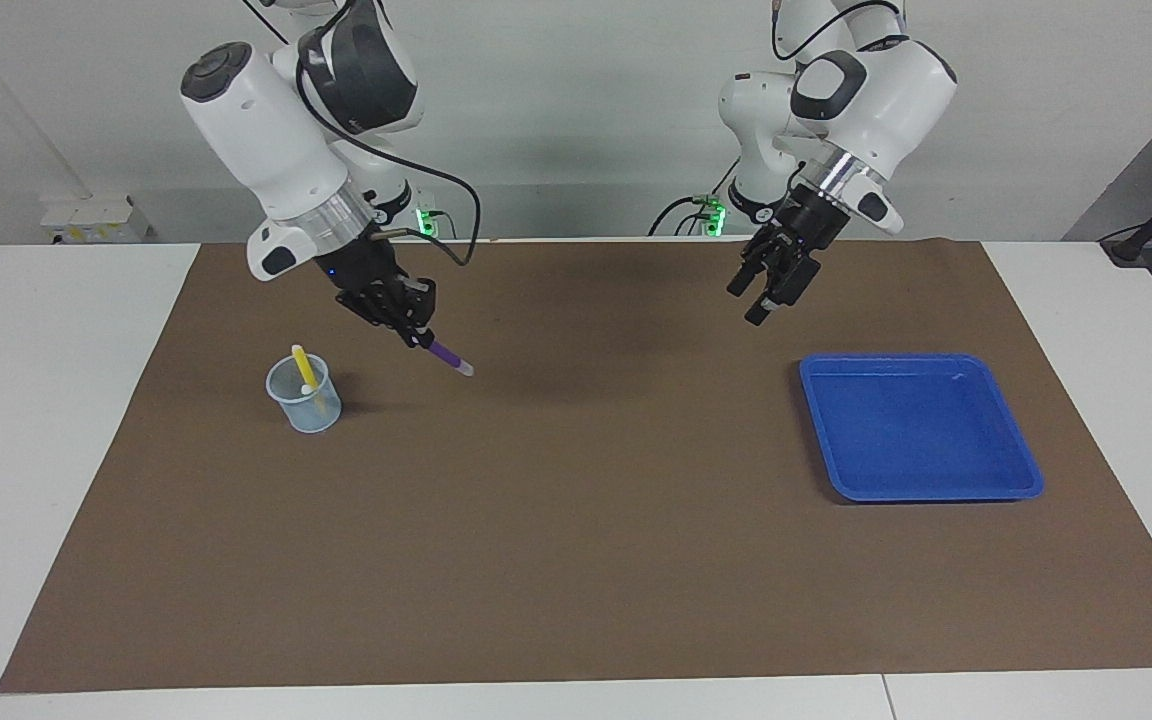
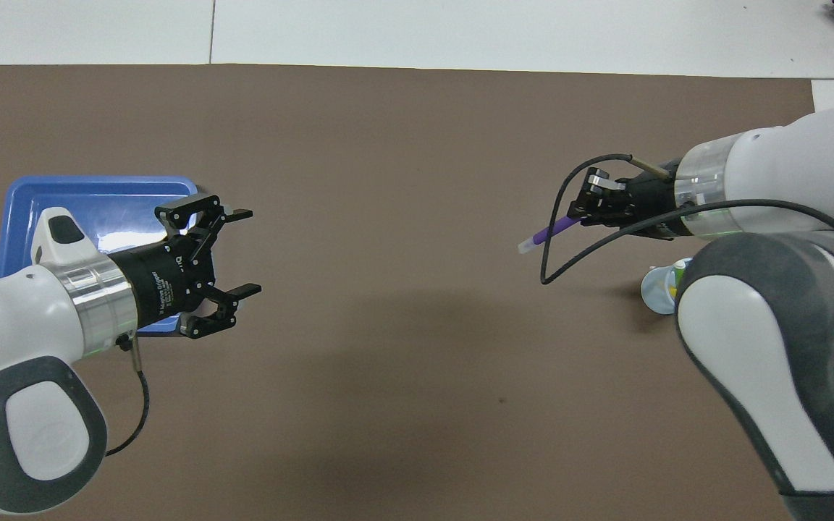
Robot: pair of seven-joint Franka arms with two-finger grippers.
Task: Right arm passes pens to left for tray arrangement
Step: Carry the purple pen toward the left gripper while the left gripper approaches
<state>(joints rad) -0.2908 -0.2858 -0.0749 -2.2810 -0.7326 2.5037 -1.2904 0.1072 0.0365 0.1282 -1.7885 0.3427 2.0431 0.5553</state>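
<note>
A: While working from the camera across the table, start with the right gripper [image 1: 414,328], please.

B: Raised over the brown surface [image 1: 576,520], just beside the translucent cup [image 1: 306,405], on the side toward the table's middle. Fingers pinched shut on the purple pen [image 1: 448,357] near one end. Pale tip slanting downward and toward the left arm's end of the table, clear of the surface.

A: And the left gripper [image 1: 764,300]?

B: Hanging in the air near a corner of the blue tray [image 1: 921,357], well apart from the purple pen. Fingers spread wide, holding nothing, aimed toward the right arm's end of the table.

A: Other pens?

B: Standing in the cup. Yellow pen [image 1: 302,367] leaning against the rim; green pen [image 2: 680,271] just visible from overhead, mostly hidden by the right arm. Tray lying flat at the left arm's end of the table, no pens in it so far.

A: Step in hand, at a guess?

B: Most likely carrying the first pen to the hand-over over the middle of the surface.

A: How to do it well?

B: Keep the pinch firm and the pen high enough not to drag its tip. Level the pen so the free pale half points straight into the waiting gap. Offer plenty of bare length, away from the right fingers. Close the left fingers fully on that half before loosening the right. Mind the looping black cable [image 2: 554,246] up by the right wrist, well above the pen, a likely snag. Pull back slowly once released.
</note>
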